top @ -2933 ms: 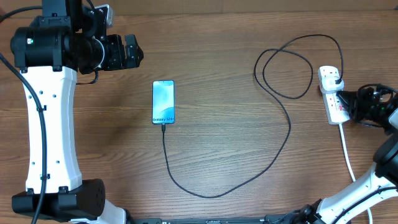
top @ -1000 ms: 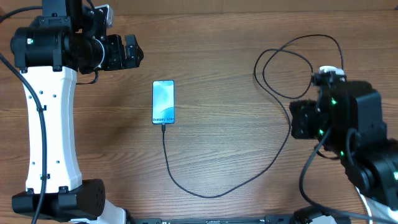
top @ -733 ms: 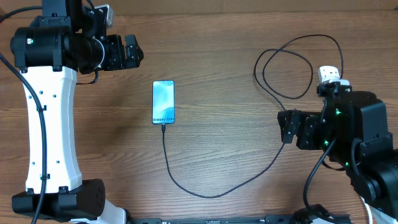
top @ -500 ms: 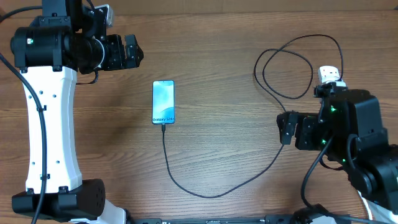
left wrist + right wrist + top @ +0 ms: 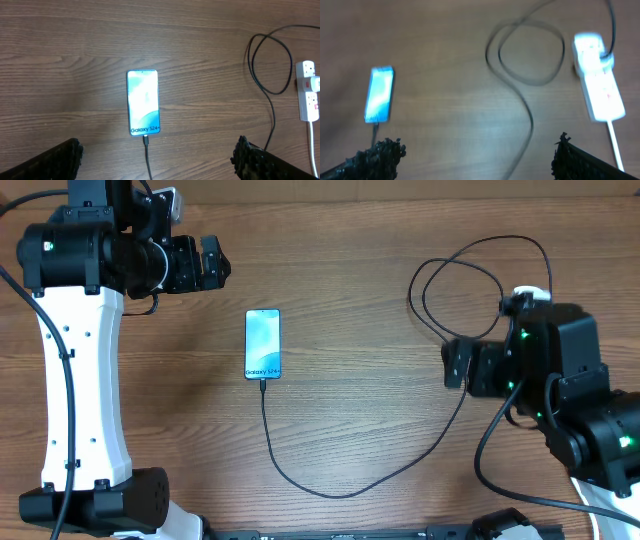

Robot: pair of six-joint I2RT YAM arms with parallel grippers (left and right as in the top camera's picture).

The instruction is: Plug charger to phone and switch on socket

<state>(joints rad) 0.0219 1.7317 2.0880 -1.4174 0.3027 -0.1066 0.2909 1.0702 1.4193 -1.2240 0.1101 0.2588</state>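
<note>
The phone [image 5: 263, 344] lies face up left of the table's middle, its blue screen lit. The charger [image 5: 330, 493], a thin black cable, has its tip in the phone's bottom edge [image 5: 145, 140]; it curves right, loops, and reaches the white socket [image 5: 309, 90] at the far right. My right gripper [image 5: 456, 365] hovers open above the cable, left of the socket, holding nothing. From the overhead camera the right arm hides most of the socket [image 5: 527, 293]. My left gripper [image 5: 215, 260] hangs open at the upper left, away from the phone. The right wrist view is blurred.
The socket's white cord [image 5: 313, 150] runs toward the table's near edge. The left arm's white column [image 5: 80, 380] stands along the left side, and the right arm's black body [image 5: 570, 390] fills the right side. The table is bare brown wood [image 5: 350, 300].
The right arm has come off the socket and swung left above the cable, and its jaws have opened. The left arm, phone and cable have not moved.
</note>
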